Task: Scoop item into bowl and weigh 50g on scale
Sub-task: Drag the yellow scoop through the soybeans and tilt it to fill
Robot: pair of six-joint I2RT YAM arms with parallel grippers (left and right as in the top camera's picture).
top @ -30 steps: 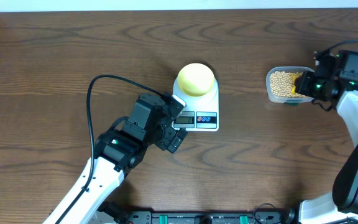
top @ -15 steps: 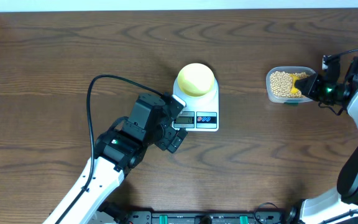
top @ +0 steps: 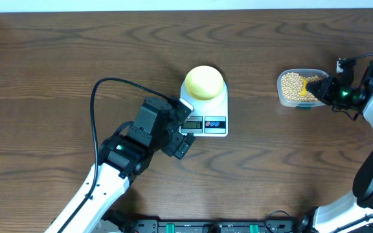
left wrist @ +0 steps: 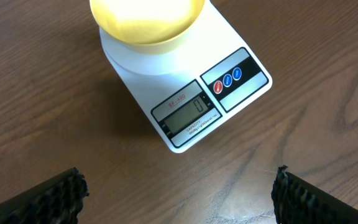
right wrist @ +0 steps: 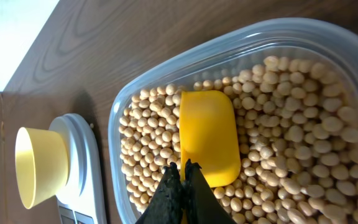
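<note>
The pale-yellow bowl [top: 204, 82] sits on the round platform of the white scale [top: 220, 107], and its inside shows plain yellow. In the left wrist view the scale [left wrist: 210, 93] display reads 0 below the bowl [left wrist: 146, 18]. My left gripper [top: 186, 129] hovers open just left of the scale's display, with nothing between its fingers [left wrist: 64, 194]. At the right, tan beans [right wrist: 291, 124] fill a clear tub [right wrist: 120, 118]. My right gripper [right wrist: 182, 171] is shut on the handle of a yellow scoop [right wrist: 209, 137], whose blade lies among the beans.
The tub [top: 294, 88] stands on the dark wooden table, right of the scale, with bare wood between them. The left arm's black cable [top: 96, 97] loops over the table to the left of the scale. The table's far edge runs along the top.
The right wrist has swung out to the right and the scoop has settled flatter into the beans. The left arm, bowl and scale have not moved.
</note>
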